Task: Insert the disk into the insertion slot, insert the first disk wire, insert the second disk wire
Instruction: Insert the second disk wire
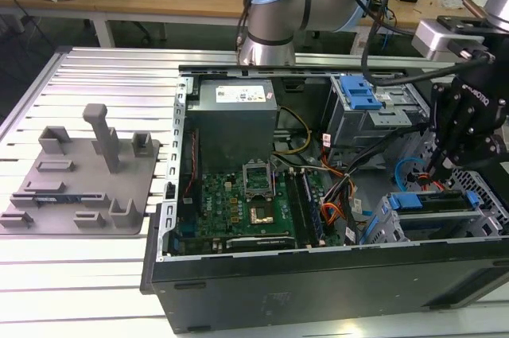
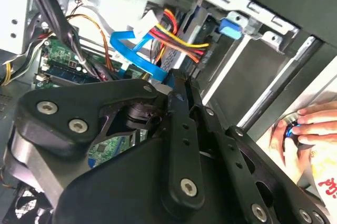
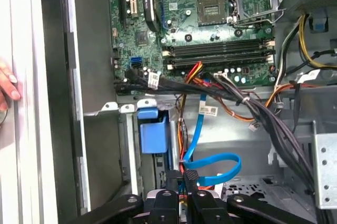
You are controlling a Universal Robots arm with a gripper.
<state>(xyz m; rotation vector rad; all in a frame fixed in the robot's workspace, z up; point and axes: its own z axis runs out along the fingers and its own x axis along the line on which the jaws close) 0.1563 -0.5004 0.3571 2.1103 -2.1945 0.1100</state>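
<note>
Your fingers are drawn together into one narrow black stem. The end of the blue flat wire meets their tips, so you appear to be clenched on that wire's plug. The plug itself is hidden between the pads, so treat this as a reading rather than a certainty. The wire loops just past the fingertips and climbs away from them, slack enough for the end to be steered.

In the exterior view the disk lies directly beneath the fingers. It is already seated flat in the insertion slot, with its blue carrier showing at both ends. That probably explains why you hang so low and close over it, since the wire has to reach the disk's rear edge. You cannot make out the socket on the disk, because the gripper body and its linkages cover it in both wrist views.

Beside the fingers in the second wrist view runs a bunch of red and yellow wires, close enough to crowd the approach. Farther from the fingers a thick black cable bundle crosses in front of the motherboard. The ribbed blue latch sits on the taller bay, well apart from the fingers.

A person's hand is over the table beside the case, away from the fingers, and the frame edge cuts it off. Farthest out on the desk, a grey fixture tray stands clear of the work.
</note>
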